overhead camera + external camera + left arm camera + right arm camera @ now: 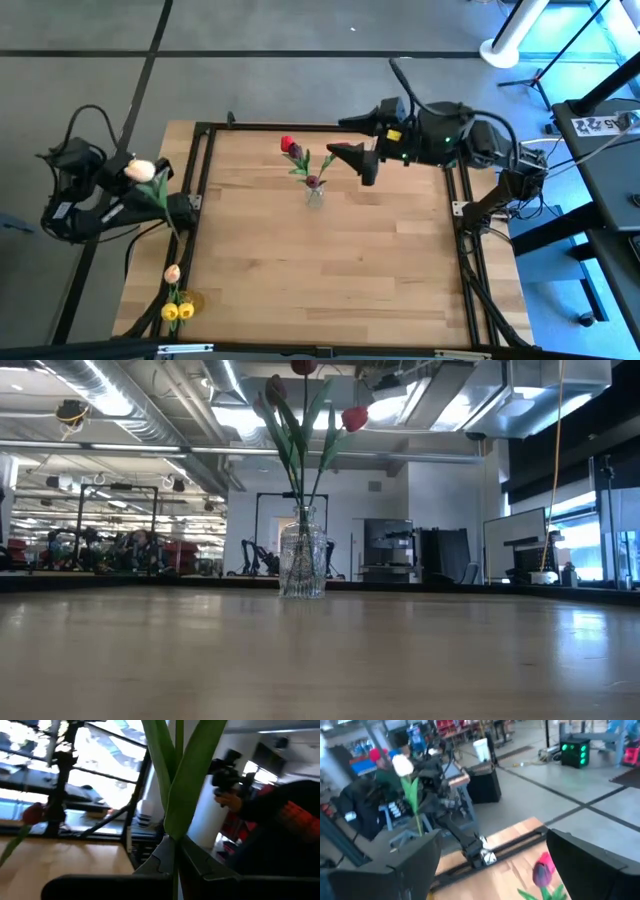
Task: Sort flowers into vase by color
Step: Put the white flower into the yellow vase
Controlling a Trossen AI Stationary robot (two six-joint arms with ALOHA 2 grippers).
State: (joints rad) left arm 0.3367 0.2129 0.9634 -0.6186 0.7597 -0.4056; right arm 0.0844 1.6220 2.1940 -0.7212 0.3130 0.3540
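Vase [315, 194] stands at the table's [330, 270] far middle, flowers [296, 157] in it. Right gripper [352, 160] hangs just beside. Left gripper [172, 207] holds a flower [140, 171] at the left edge; more flowers [176, 300] lie near-left.

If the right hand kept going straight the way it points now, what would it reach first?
Probably the red tulips in the glass vase. In the high view the open right hand points across the table toward them, and its wrist view shows a red bloom between its fingers. Height is unclear, so it might pass above the vase.
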